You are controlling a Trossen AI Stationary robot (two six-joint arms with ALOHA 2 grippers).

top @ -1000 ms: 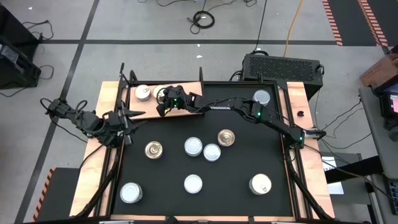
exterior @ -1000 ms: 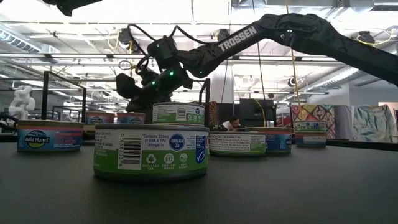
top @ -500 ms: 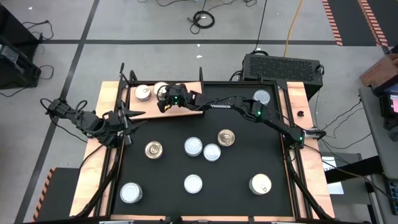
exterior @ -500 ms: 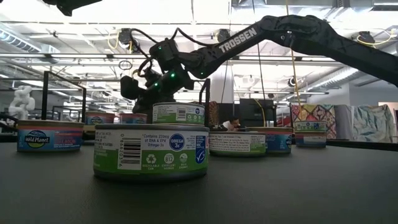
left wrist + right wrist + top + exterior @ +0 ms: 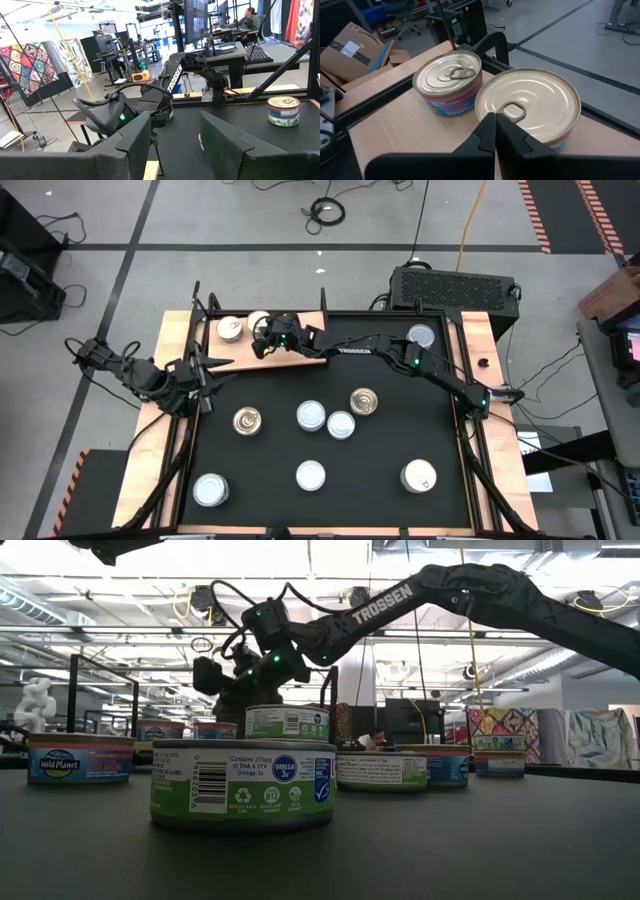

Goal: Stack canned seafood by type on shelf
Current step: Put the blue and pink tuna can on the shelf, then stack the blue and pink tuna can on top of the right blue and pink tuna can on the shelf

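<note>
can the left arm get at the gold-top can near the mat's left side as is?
Probably yes. The left pincer waits at the table's left edge with its fingers apart, and bare mat lies between it and that can. The right pincer is away over the shelf.

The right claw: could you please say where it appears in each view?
High view: right claw over the shelf, upper left.
Low view: claw upper left, behind the tins.
Left wrist view: claw left of centre.
Right wrist view: claw bottom centre, before a pull-tab tin.
Shared landmark: TROSSEN lettering, not in right wrist view.
</note>
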